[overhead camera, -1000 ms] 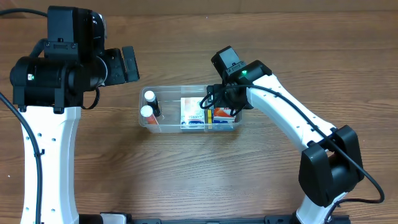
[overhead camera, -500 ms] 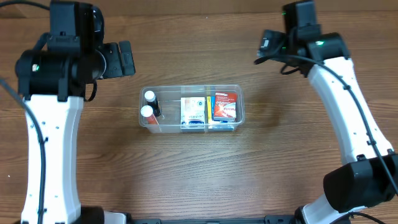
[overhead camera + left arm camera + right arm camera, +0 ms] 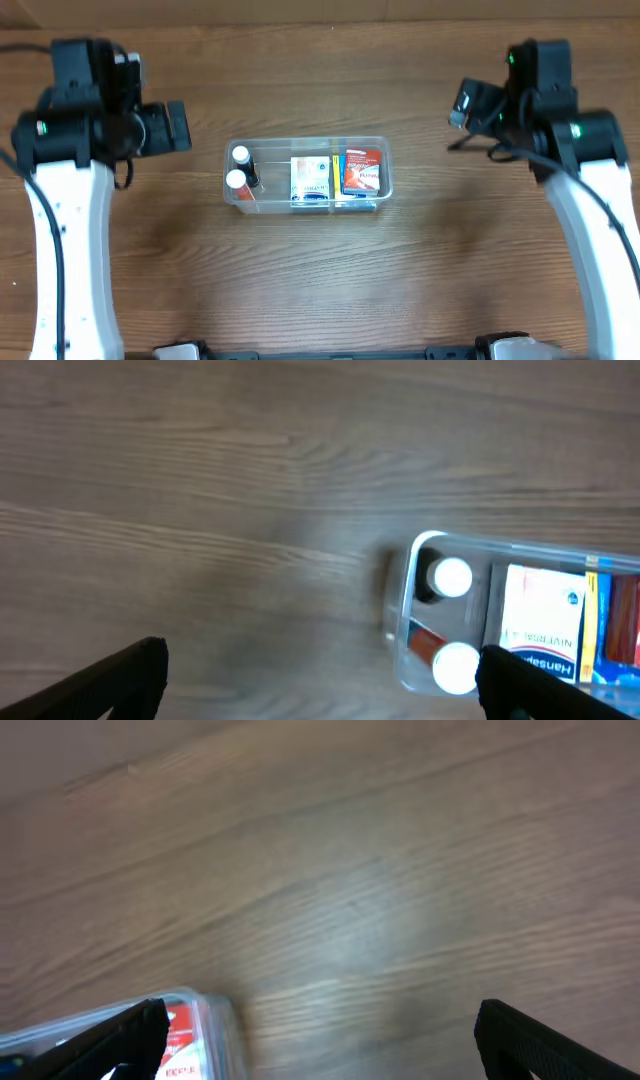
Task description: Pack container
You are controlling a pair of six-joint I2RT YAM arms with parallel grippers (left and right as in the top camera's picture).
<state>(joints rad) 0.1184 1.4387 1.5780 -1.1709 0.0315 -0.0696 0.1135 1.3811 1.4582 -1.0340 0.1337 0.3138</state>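
Observation:
The clear container (image 3: 306,145) stands mid-table. It holds two white-capped bottles (image 3: 238,168) at its left end, a white and blue box (image 3: 311,180) in the middle and a red box (image 3: 361,171) at its right end. My left gripper (image 3: 178,127) is open and empty, raised to the left of the container. My right gripper (image 3: 467,105) is open and empty, raised to the right of it. The left wrist view shows the container (image 3: 408,582) and bottles (image 3: 452,577) at right. The right wrist view shows the container's corner (image 3: 215,1010) with the red box (image 3: 178,1032).
The wooden table (image 3: 320,280) surrounds the container on all sides. Black cables run along both arms.
My right gripper has left the container, where it was over the red box, and swung up and out to the right. My left gripper has drawn back to the left.

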